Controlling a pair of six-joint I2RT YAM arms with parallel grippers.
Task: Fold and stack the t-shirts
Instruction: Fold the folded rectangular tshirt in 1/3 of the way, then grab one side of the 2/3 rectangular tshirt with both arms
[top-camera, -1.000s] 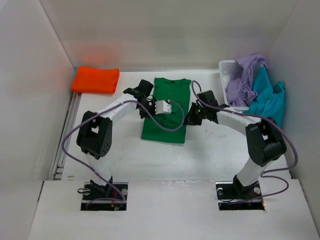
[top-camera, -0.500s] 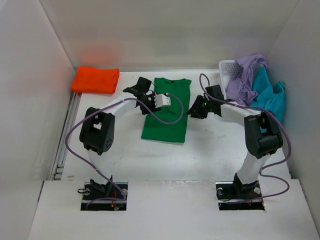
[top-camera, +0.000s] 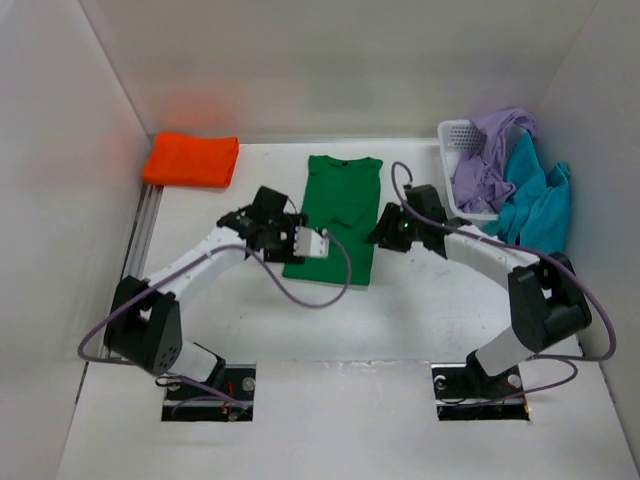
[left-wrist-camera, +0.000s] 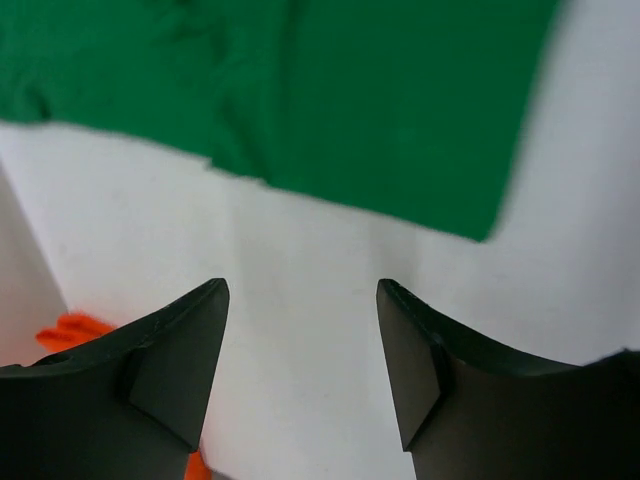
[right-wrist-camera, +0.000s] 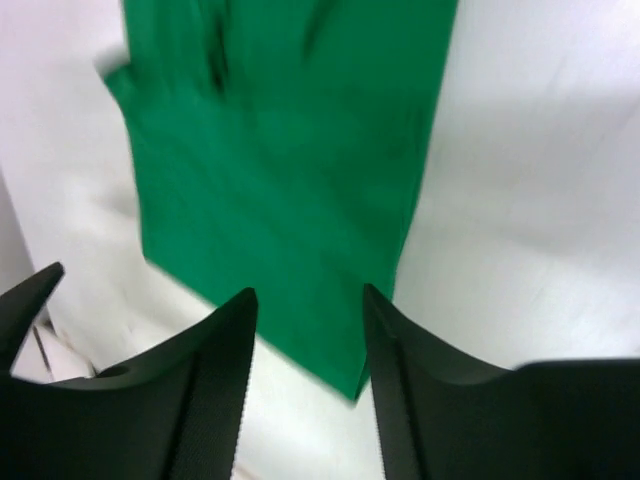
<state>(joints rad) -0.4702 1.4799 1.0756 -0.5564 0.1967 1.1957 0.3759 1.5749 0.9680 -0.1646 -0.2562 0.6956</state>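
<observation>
A dark green t-shirt (top-camera: 338, 205) lies flat in the middle of the table, folded into a long narrow strip. My left gripper (top-camera: 272, 226) hovers open just off its left edge; in the left wrist view only bare table shows between the fingers (left-wrist-camera: 302, 290), with the green cloth (left-wrist-camera: 300, 90) beyond them. My right gripper (top-camera: 382, 233) is open at the shirt's right edge, above its near corner (right-wrist-camera: 309, 292), holding nothing. An orange t-shirt (top-camera: 192, 160) sits folded at the far left. Lavender (top-camera: 495, 145) and teal (top-camera: 535, 200) t-shirts spill from the basket.
The white mesh basket (top-camera: 458, 140) stands at the far right corner against the wall. White walls close in the table on the left, back and right. A metal rail (top-camera: 135, 260) runs along the left edge. Purple cables loop from both arms.
Both grippers have opened and let go of the green shirt. The left arm has drawn back toward the near left, its elbow dropping low. The right gripper has shifted only slightly.
</observation>
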